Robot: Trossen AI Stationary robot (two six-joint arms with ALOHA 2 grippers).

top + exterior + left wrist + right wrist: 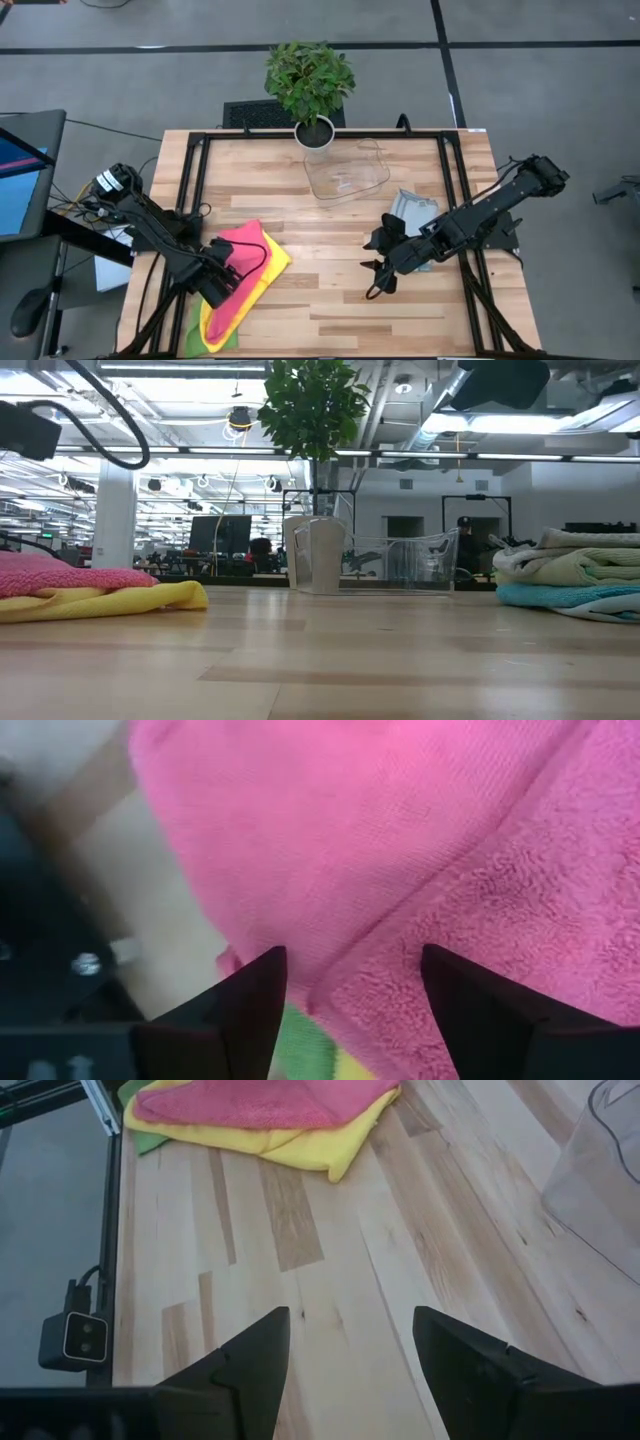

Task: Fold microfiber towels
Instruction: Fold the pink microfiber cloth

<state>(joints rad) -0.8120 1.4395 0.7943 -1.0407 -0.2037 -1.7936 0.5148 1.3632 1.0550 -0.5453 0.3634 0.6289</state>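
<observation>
— Where's your left gripper (232, 272)?

— At the table's (330, 300) eight o'clock corner, over the pink towel (240, 255), which tops a yellow towel (275, 262) and a green towel (198, 330). My fingers (255, 995) stand apart, clamping nothing.

— And the right?

— My right gripper (378, 268) hovers at four o'clock, spread and empty — the folded stack (412, 212) lies just beyond, the clear tray (345, 172) at twelve.

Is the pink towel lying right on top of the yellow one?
Touching. The right wrist view shows the pink towel resting flat on the yellow towel with no gap; the low view shows the same stack.
</observation>
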